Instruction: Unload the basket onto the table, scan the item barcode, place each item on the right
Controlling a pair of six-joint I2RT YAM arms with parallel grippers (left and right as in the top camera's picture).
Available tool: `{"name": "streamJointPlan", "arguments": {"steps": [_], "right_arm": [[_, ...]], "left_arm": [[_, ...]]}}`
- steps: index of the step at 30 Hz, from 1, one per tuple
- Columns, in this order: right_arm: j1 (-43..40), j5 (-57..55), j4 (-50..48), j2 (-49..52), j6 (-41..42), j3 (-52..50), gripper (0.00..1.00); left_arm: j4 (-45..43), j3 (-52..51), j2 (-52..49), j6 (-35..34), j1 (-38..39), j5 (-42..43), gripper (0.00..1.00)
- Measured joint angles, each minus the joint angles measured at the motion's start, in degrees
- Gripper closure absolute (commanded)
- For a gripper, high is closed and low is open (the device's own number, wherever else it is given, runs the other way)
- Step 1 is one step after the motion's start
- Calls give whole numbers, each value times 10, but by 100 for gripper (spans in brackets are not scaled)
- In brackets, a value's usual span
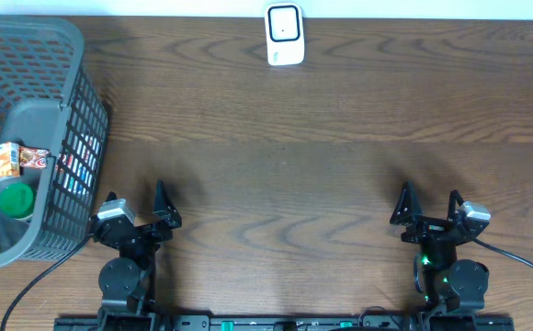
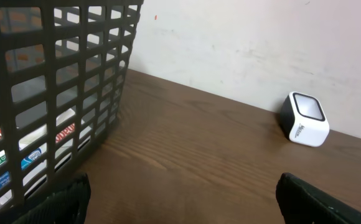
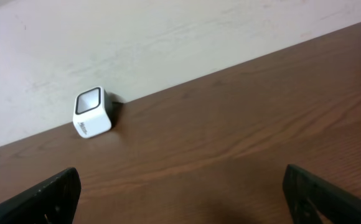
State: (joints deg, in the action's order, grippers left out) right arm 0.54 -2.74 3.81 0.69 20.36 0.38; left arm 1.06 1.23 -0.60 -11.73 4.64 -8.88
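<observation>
Left claw (image 1: 136,197): jaws spread wide apart with nothing between them; raised at the near edge of the counter, just beside the basket's near right corner
Right claw (image 1: 429,196): jaws wide apart and empty; sits at the near edge on the right side, well apart from the basket
Counter (image 1: 276,156): dark wood-grain top with a pale wall along its far edge
Barcode scanner (image 1: 284,35): small white cube with a dark-framed window on its upper face; stands at the far edge, about midway across, against the wall; appears in both wrist views
Basket (image 1: 81,138): grey plastic mesh at the left end of the counter, partly cut off by the frame
Items to scan: all lie inside the basket, well apart from the scanner and from both claws
Orange carton (image 1: 4,162): small printed box lying flat in the basket
Snack packet (image 1: 35,157): red-brown wrapper touching the carton's right side
Green lid (image 1: 16,199): round green top, just nearer than the carton; what is under it cannot be told
Printed packs (image 2: 0,165): seen through the mesh in the left wrist view; print too small to read
Barcodes: none can be made out on any item
</observation>
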Motion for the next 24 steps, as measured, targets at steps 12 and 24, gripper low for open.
{"name": "streamJointPlan", "arguments": {"steps": [12,24], "right_arm": [[0,0,0,0,0,0,1],[0,0,0,0,0,0,1]], "left_arm": [[0,0,0,0,0,0,5],[4,1,-1,33,0,57,5]]}}
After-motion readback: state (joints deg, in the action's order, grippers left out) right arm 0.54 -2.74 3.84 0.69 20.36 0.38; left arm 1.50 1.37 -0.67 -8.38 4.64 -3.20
